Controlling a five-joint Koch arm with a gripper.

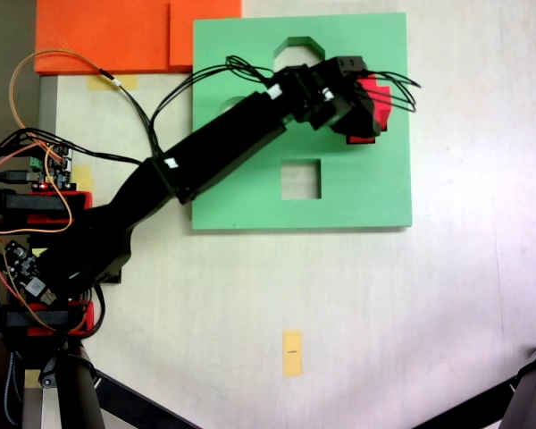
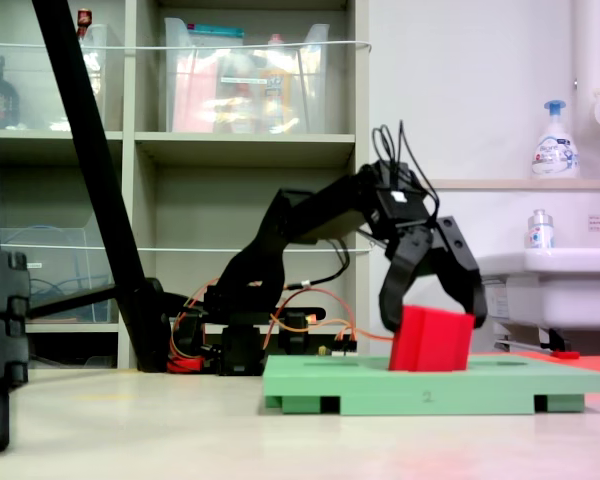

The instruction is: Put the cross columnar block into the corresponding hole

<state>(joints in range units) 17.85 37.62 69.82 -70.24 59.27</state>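
- Gripper (image 2: 432,312) over green board (image 1: 250,201), jaws spread around red block (image 2: 430,340), one finger (image 2: 395,290) on each side.
- Contact with block: cannot tell.
- Block tilted, lower end on board's right part as the top-down fixed view shows it.
- Square cutout (image 1: 301,179) uncovered, near the block.

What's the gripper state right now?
Gripper: open, jaws spread on either side of the red block, which sits tilted on the green board.
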